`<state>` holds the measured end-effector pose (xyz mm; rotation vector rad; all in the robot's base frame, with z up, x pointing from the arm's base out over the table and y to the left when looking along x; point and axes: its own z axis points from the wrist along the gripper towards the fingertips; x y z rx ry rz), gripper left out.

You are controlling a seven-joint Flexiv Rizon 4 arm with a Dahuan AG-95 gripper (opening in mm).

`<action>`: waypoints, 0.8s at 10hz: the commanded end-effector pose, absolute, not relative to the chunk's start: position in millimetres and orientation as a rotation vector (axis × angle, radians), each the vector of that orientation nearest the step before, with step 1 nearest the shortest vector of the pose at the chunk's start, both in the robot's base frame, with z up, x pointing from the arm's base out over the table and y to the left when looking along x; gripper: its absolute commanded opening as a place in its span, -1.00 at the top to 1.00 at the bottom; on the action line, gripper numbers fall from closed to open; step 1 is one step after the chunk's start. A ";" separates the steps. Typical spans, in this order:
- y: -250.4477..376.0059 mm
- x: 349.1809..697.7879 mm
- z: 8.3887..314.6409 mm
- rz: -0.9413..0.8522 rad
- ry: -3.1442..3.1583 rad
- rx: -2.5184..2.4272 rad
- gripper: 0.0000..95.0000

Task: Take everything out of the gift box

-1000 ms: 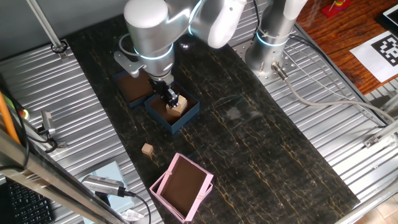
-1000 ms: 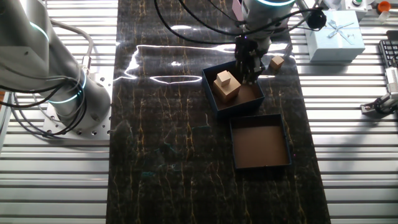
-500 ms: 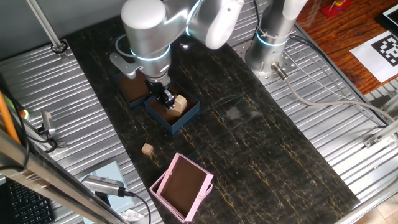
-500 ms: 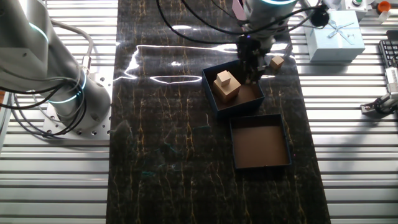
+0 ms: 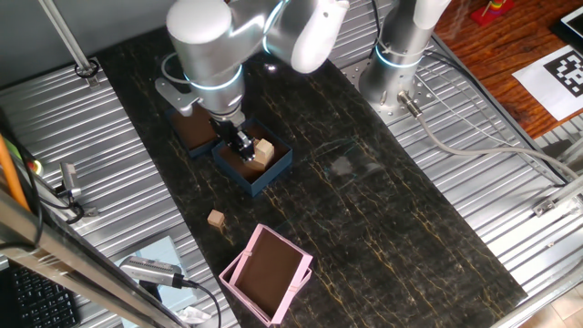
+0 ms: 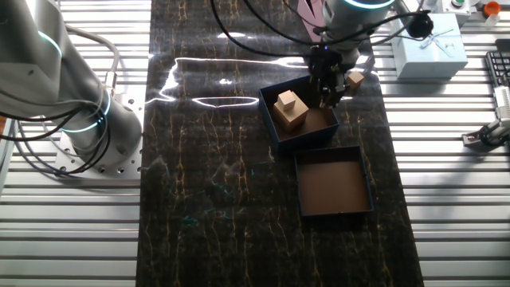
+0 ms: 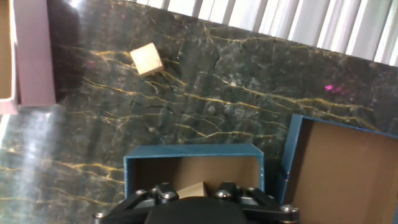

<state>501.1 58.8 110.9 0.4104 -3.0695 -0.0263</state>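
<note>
The dark navy gift box (image 5: 276,167) stands mid-table; it also shows in the other fixed view (image 6: 271,119) and the hand view (image 7: 193,153). Inside it a larger tan wooden chunk (image 6: 293,118) carries a small cube (image 6: 286,100); both show as one tan shape (image 5: 263,151). A second small cube (image 5: 216,218) lies on the table outside the box, also in the other fixed view (image 6: 355,78) and the hand view (image 7: 147,59). My gripper (image 5: 242,146) hangs over the box's inside beside the blocks (image 6: 327,97), open and empty. In the hand view a block corner (image 7: 196,188) shows between the finger mounts.
The shallow dark blue lid (image 5: 193,131) lies right beside the gift box (image 6: 335,182) (image 7: 348,162). A pink box (image 5: 267,273) lies open near the front (image 7: 31,56). A pale gift-wrapped box (image 6: 430,46) sits off the dark mat. The arm's base (image 5: 401,55) stands at the back.
My gripper has shifted sideways within the box, away from the stacked blocks and toward the wall nearer the loose cube. The blocks have not moved.
</note>
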 end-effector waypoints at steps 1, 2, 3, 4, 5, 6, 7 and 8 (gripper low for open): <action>58.7 500.6 110.4 -0.048 -3.042 0.417 -0.20; 61.5 488.3 106.2 -0.048 -3.040 0.414 -0.20; 63.8 480.8 102.7 -0.047 -3.042 0.413 -0.20; 65.9 472.9 100.2 -0.043 -3.044 0.413 -0.20; 65.0 462.9 97.1 -0.042 -3.043 0.433 -0.20; 61.7 453.3 94.1 -0.040 -3.039 0.460 -0.20; 60.0 447.2 91.7 -0.042 -3.038 0.470 -0.20; 58.1 440.2 89.0 -0.042 -3.040 0.485 -0.20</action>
